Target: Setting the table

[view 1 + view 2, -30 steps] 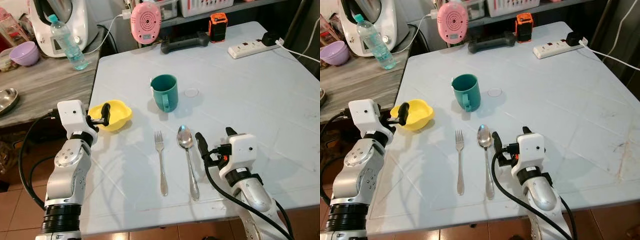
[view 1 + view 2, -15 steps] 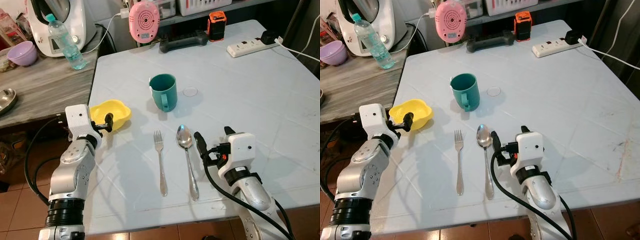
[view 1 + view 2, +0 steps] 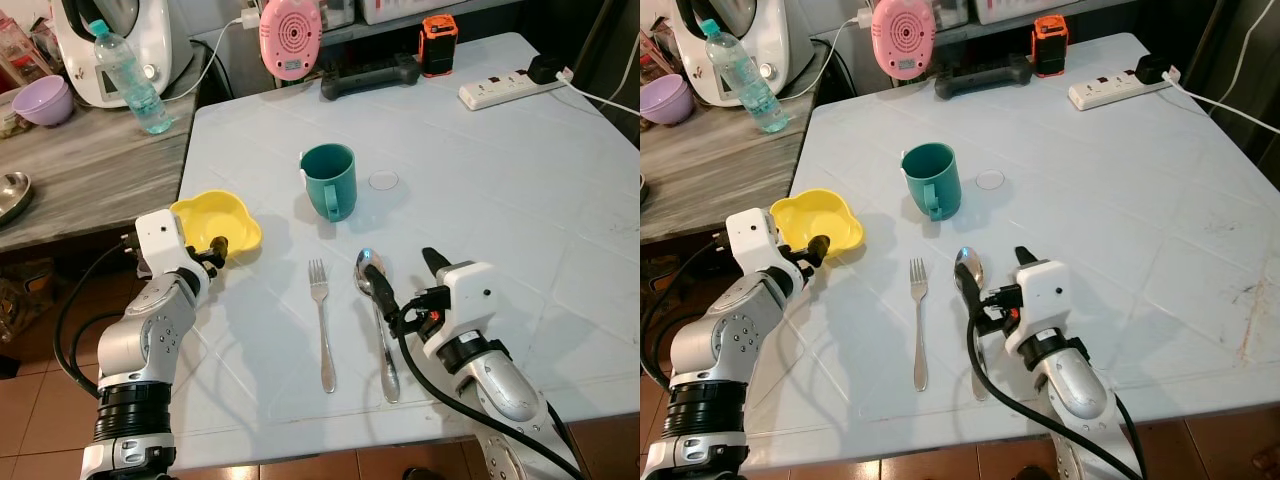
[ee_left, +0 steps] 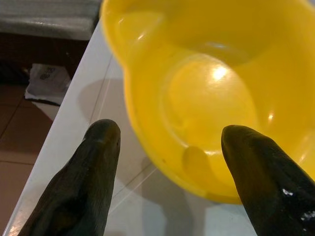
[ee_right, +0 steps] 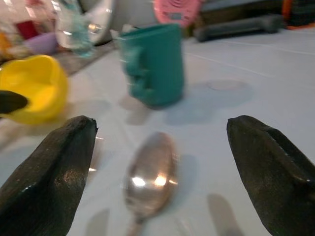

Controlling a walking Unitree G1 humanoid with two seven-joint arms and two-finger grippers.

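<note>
On the pale blue surface (image 3: 520, 170) a fork (image 3: 321, 322) and a spoon (image 3: 377, 318) lie side by side near the front edge, their long axes parallel, tines and bowl toward 12 o'clock, handles toward 6. The fork is at 9 o'clock of the spoon. A teal mug (image 3: 329, 181) stands upright at 12 o'clock of the fork, its handle turned toward 6. A yellow bowl (image 3: 216, 226) sits at the surface's edge at 9 o'clock of the mug.

The left claw (image 3: 213, 250) is released, its fingers spread at the bowl's near rim. The left wrist view adds what the head views do not: one finger sits over the bowl's rim and the other outside it, above the surface edge, with neither clearly touching the bowl.

The right claw (image 3: 405, 283) is released too, fingers wide apart and astride the spoon's bowl. The right wrist view shows the spoon bowl (image 5: 150, 174) between the fingertips (image 5: 47, 177), pointing at the mug beyond.

At 12 o'clock, along the far edge, are a pink round device (image 3: 291, 38), an orange and black object (image 3: 438, 45) and a white power strip (image 3: 500, 90). A water bottle (image 3: 124, 80) stands on the wooden counter at 10 o'clock. No writing is legible.
</note>
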